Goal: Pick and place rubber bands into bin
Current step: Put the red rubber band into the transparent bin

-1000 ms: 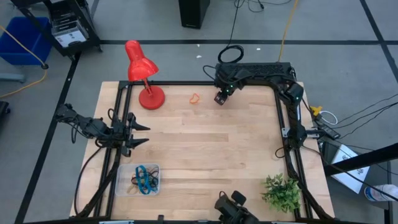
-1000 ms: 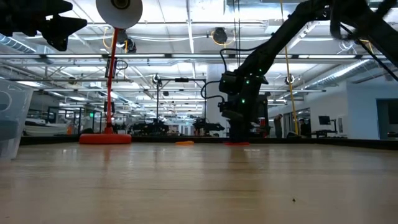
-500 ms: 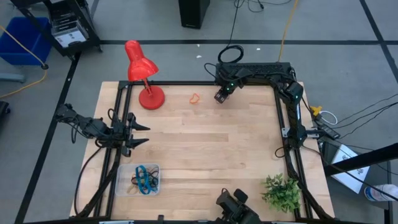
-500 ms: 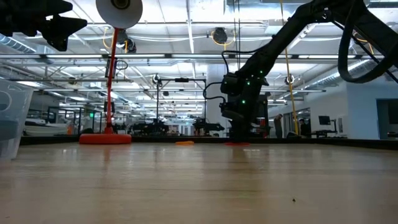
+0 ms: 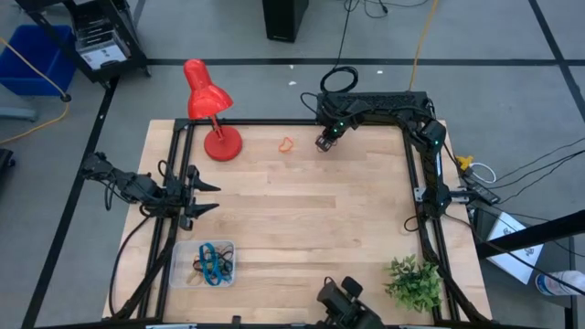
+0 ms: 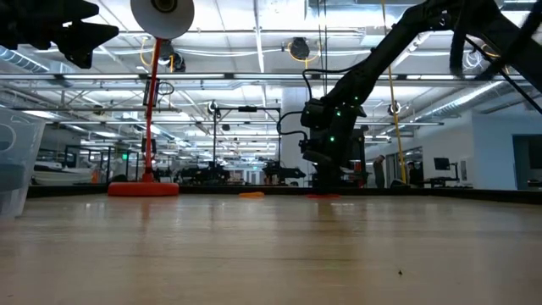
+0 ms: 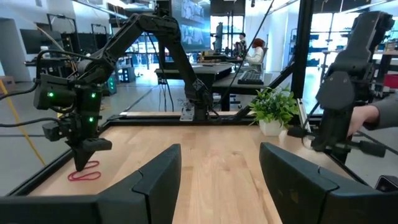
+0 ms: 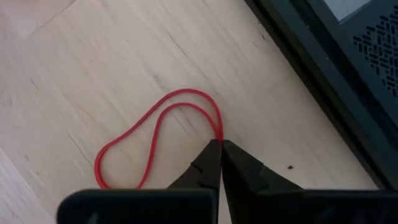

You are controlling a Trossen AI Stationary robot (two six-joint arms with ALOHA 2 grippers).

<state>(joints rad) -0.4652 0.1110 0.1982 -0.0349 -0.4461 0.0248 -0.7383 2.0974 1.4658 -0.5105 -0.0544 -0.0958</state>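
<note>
A red rubber band (image 8: 155,124) lies flat on the wooden table near its far edge, a long loop. My right gripper (image 8: 219,146) points steeply down at one end of it and is shut on it; the left wrist view also shows this gripper (image 7: 84,163) at the red band (image 7: 84,175). An orange rubber band (image 5: 286,144) lies just to its left. The clear bin (image 5: 203,265) at the near left holds several bands, blue and tan among them. My left gripper (image 5: 212,196) waits open at the table's left edge, level, with nothing between its fingers. My right gripper pinches the red band at the rounded end of its loop (image 8: 217,134) between its two fingertips. The fingers come slanting down from above. The rest of the loop lies slack and flat on the table.
The black frame rail (image 8: 311,81) runs close beside the right gripper along the far edge. A red desk lamp (image 5: 208,110) stands at the far left, a small green plant (image 5: 413,281) at the near right. A person's hand (image 7: 373,115) shows beyond the table.
My right gripper has shut on the end of the red band while staying almost in place at the far edge. The band still lies on the table.
</note>
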